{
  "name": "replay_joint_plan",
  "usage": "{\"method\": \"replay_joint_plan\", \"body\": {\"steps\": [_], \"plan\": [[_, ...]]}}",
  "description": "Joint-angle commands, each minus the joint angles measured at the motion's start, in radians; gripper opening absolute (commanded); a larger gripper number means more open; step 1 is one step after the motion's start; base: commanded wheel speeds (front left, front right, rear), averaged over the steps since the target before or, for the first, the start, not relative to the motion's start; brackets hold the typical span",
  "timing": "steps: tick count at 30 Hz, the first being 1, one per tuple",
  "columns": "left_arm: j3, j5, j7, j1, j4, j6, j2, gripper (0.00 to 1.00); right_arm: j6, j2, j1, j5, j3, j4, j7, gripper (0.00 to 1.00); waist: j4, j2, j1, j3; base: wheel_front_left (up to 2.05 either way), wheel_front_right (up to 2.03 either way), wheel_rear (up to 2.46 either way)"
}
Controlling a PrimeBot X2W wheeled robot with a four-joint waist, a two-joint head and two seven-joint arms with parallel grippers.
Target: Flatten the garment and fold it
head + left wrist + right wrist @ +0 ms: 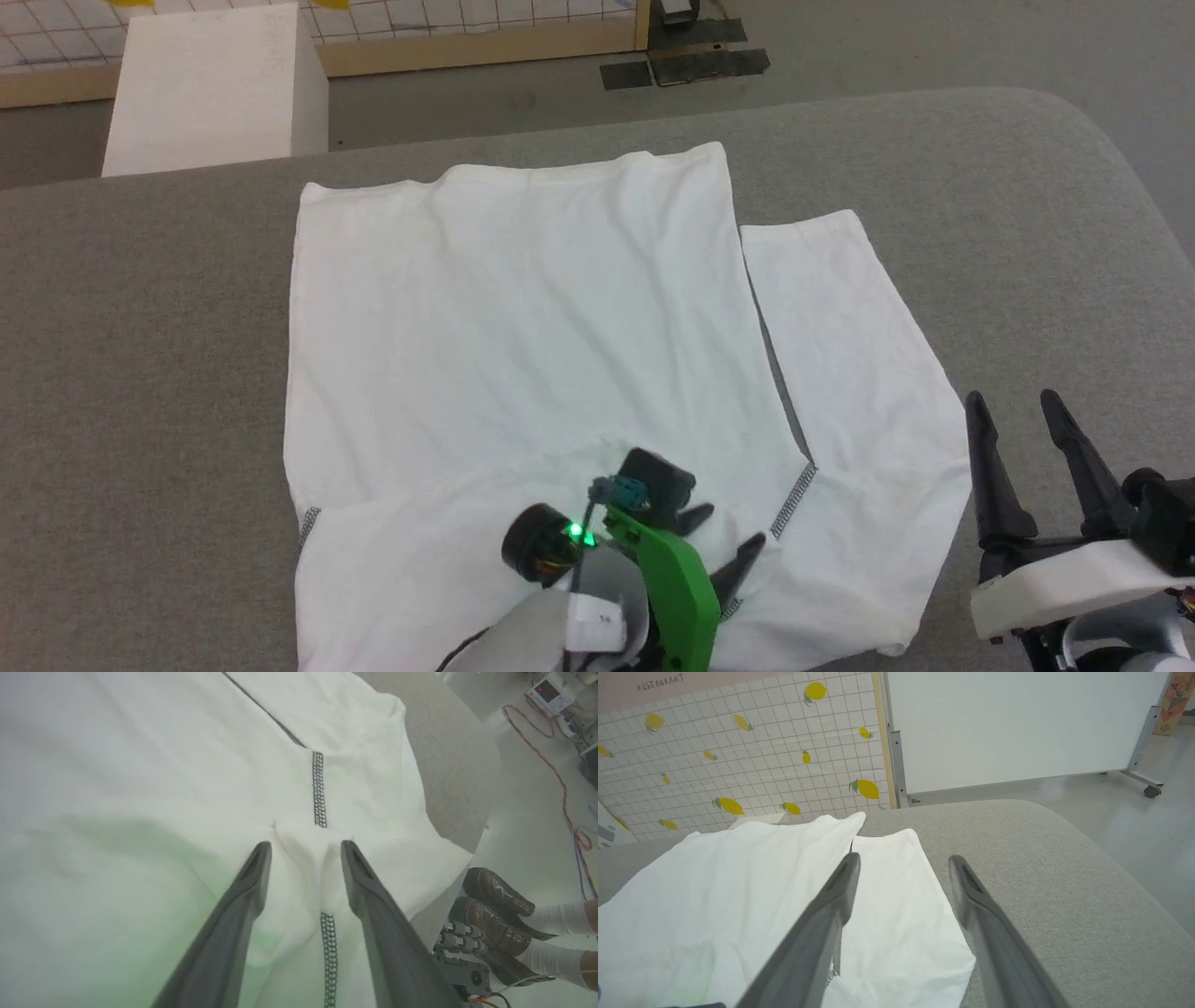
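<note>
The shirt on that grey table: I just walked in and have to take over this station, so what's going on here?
A two-armed robot is folding a white long-sleeved shirt spread on the grey padded table. Its left end effector is raised over the cloth by a shoulder seam, fingers apart above a small ridge of fabric. One sleeve looks folded across the body; the sleeve on the right lies flat alongside. The right end effector hovers open beside it, holding nothing.
</note>
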State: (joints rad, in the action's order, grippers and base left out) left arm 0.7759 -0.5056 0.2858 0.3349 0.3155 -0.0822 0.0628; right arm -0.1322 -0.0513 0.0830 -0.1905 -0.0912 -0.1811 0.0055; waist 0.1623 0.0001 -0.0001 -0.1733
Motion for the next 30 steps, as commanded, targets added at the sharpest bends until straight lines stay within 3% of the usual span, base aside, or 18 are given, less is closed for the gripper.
{"method": "replay_joint_plan", "body": {"steps": [1,3,5,11,14,17,21,30], "plan": [[-0.026,-0.038,-0.051,0.014,-0.024,-0.010,-0.005,1.00,0.002,0.001,-0.007,0.001,0.004,0.007,0.008,1.00,-0.011,-0.0001,0.0001,0.004,0.00,0.00,0.00],[-0.071,-0.069,-0.135,0.006,-0.067,-0.016,-0.001,1.00,0.002,0.001,-0.019,0.005,0.001,0.018,0.017,1.00,-0.019,-0.0001,0.0001,0.005,0.00,0.00,0.00],[-0.138,-0.081,-0.219,-0.011,-0.103,0.005,0.023,1.00,0.002,0.001,-0.042,0.015,-0.006,0.032,0.034,1.00,-0.031,-0.0001,0.0001,0.004,0.00,0.00,0.00],[-0.360,-0.046,-0.465,-0.079,-0.187,0.137,0.147,1.00,0.002,-0.005,-0.170,0.050,-0.068,0.092,0.114,1.00,-0.081,-0.0001,0.0001,-0.026,0.00,0.00,0.00],[-0.443,-0.006,-0.521,-0.103,-0.200,0.186,0.210,1.00,0.002,-0.021,-0.249,0.064,-0.097,0.131,0.173,1.00,-0.110,-0.0001,0.0001,-0.058,0.00,0.00,0.00],[-0.541,0.061,-0.546,-0.106,-0.232,0.221,0.253,1.00,0.002,-0.082,-0.388,0.057,-0.108,0.223,0.216,1.00,-0.154,-0.0001,0.0001,-0.129,0.00,0.00,0.00],[-0.640,0.117,-0.547,-0.103,-0.291,0.219,0.229,1.00,0.002,-0.135,-0.514,0.048,-0.116,0.349,0.266,1.00,-0.186,-0.0001,0.0001,-0.201,0.00,0.00,0.00],[-0.770,0.207,-0.547,-0.096,-0.346,0.156,0.116,1.00,0.002,-0.201,-0.736,0.054,-0.118,0.588,0.385,1.00,-0.228,-0.0001,0.0001,-0.329,0.00,0.00,0.00]]}}
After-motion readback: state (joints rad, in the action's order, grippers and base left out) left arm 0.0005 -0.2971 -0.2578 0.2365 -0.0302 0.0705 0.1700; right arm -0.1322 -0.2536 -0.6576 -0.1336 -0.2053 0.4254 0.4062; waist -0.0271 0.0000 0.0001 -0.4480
